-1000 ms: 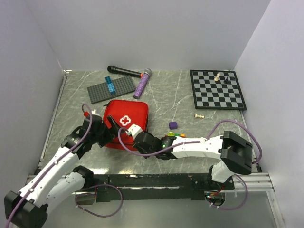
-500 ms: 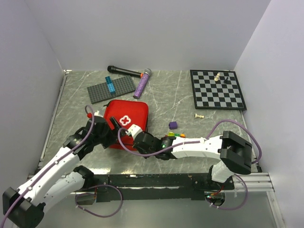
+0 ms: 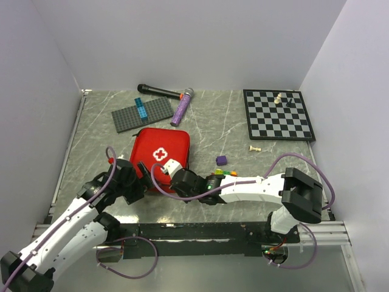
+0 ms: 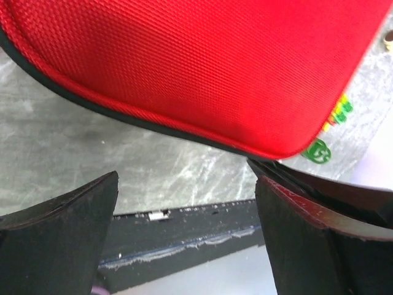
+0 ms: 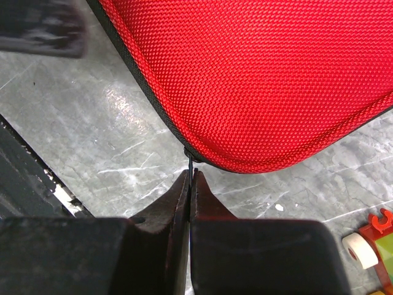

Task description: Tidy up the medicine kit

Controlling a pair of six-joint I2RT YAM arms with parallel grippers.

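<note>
Right tool (image 5: pixel 191 176) clenched tight on a thin black pull (image 5: pixel 190 161) at the near edge of the red medicine kit (image 3: pixel 163 146), lying flat on the bench (image 3: pixel 225 125). Left tool (image 4: pixel 184 187) gapes wide beside that edge, gripping nothing.

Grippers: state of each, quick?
Left gripper: open, holding nothing.
Right gripper: shut, pinching a thin black tab at the medicine kit's edge.

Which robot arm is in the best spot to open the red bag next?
Right, probably. The right gripper is shut on a thin black tab at the edge of the medicine kit. The left gripper is open beside it, holding nothing.
</note>
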